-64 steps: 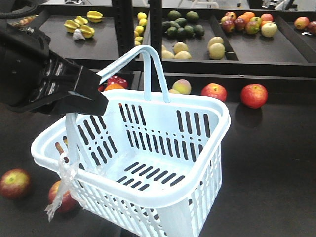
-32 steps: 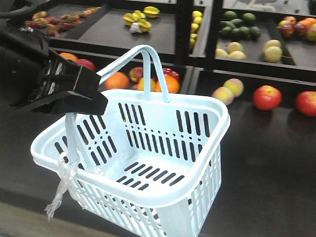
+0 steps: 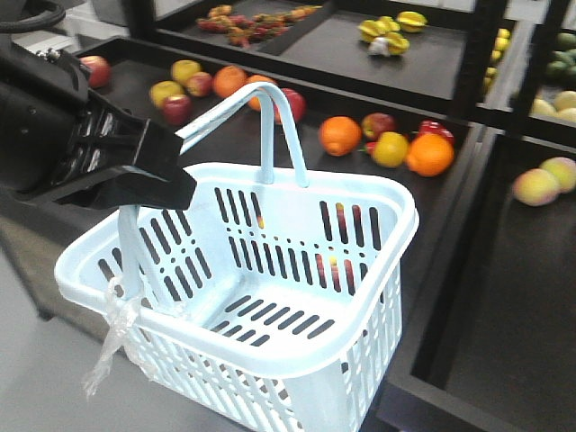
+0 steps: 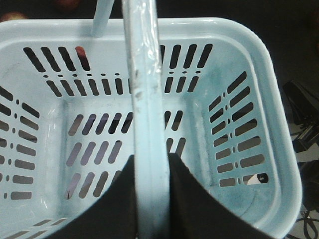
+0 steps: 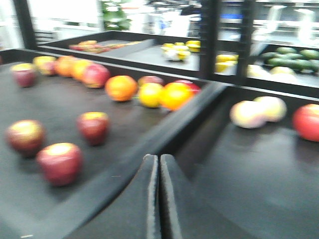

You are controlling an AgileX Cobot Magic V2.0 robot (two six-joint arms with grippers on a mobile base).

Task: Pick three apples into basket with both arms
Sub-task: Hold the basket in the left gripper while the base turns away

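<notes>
My left gripper [image 3: 180, 184] is shut on one hoop handle [image 3: 216, 112] of the pale blue basket [image 3: 396, 225] and holds it up in front of the fruit shelf. The left wrist view shows the jaws [image 4: 151, 159] clamped on the handle, and the basket [image 4: 259, 64] is empty inside. A clear plastic scrap [image 3: 112, 346] hangs from its rim. Three dark red apples with yellow patches [image 5: 61, 162] [image 5: 93, 126] [image 5: 25, 135] lie on the black shelf tray, left of my right gripper [image 5: 159, 160]. That gripper is shut and empty above the tray's raised edge.
Oranges [image 3: 340, 135] [image 3: 429, 154] and a yellow fruit [image 3: 391, 148] lie behind the basket. More apples and citrus [image 3: 176, 106] sit at the back left. A peach [image 3: 537, 186] lies in the right tray. Black shelf posts and dividers [image 3: 477, 135] split the trays. Grey floor [image 3: 36, 378] shows lower left.
The shelf and fruit have slid to the right in the front view, and the shelf's left end and floor now show. The basket and left gripper keep their place in the frame.
</notes>
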